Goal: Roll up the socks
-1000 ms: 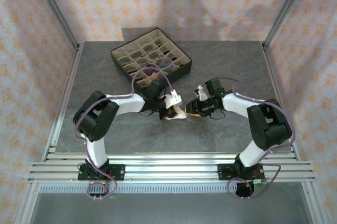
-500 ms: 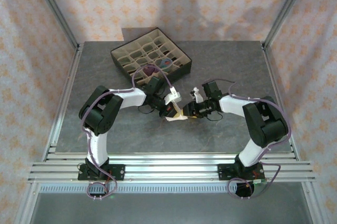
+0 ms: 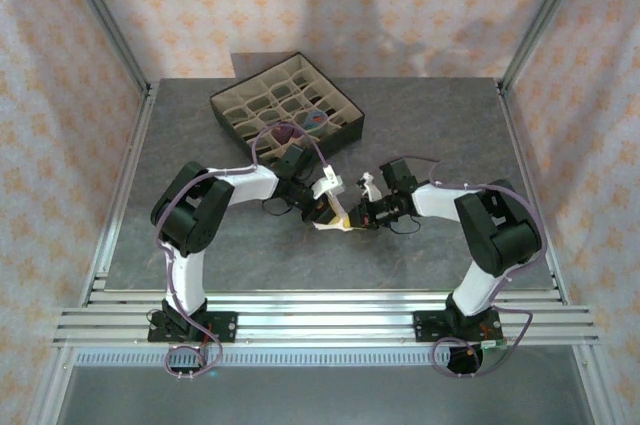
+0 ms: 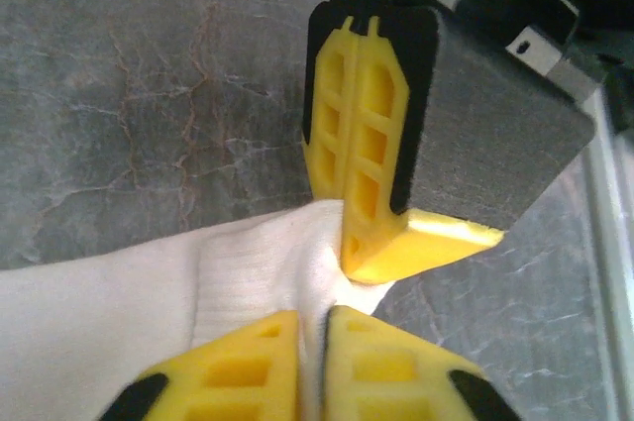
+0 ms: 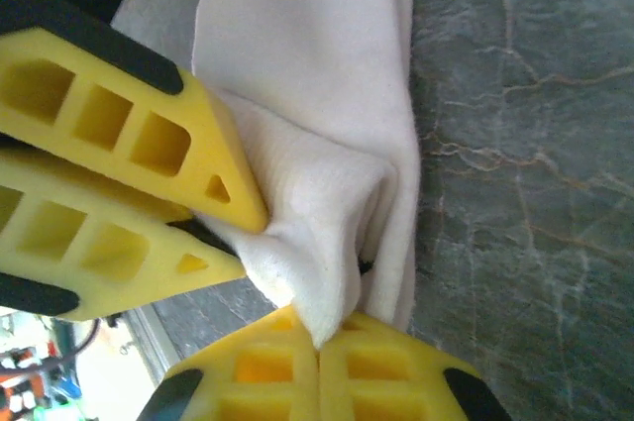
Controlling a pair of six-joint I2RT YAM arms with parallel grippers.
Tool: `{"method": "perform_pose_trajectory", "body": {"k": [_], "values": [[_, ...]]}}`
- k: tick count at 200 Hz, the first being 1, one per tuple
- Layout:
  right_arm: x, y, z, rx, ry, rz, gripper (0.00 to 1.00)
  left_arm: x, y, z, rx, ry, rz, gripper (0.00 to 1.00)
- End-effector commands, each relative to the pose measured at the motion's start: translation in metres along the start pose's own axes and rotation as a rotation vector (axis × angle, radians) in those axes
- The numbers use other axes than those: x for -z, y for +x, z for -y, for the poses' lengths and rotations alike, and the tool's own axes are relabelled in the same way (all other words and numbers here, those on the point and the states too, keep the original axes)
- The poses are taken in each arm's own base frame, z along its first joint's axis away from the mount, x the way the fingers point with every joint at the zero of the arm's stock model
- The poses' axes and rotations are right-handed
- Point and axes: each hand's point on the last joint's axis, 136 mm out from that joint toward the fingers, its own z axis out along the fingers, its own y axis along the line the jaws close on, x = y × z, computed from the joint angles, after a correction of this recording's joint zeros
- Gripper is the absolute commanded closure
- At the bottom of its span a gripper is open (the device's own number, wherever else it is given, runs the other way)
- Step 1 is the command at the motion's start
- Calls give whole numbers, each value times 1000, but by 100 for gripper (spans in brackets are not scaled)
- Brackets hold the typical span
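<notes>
Well, from above, the left gripper and right gripper are meeting tip to tip over the white sock, barely a pale scrap from here. The left wrist is showing more: the white sock is lying slack on the table, both pincers pinching its edge. The right wrist is showing folds bunching between them; I'm judging it light and floppy, best gripped through doubled cloth.

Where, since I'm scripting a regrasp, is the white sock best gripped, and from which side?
Probably the raised fold at the sock's bunched end, coming in low from the side along the table. There the fabric stands up in a ridge that fingers can pinch across; the rest lies flat, offering no edge.
</notes>
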Motion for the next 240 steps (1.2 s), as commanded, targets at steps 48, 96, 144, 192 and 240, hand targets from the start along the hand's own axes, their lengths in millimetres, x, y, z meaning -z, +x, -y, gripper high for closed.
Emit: {"method": "perform_pose_trajectory", "body": {"k": [48, 96, 144, 192, 240], "values": [[-5, 8, 0, 8, 52, -56, 100, 46, -7, 6, -307, -370, -30, 55], [-5, 9, -2, 9, 53, -62, 100, 30, 5, 6, -419, -486, -135, 50], [-4, 10, -6, 12, 47, -67, 100, 3, 25, -9, -426, -507, -236, 55], [8, 8, -16, 24, 38, -46, 78, -2, 36, -1, -444, -461, -259, 100], [45, -25, -26, -16, 34, 84, 73, -2, 38, 12, -509, -431, -237, 100]]}}
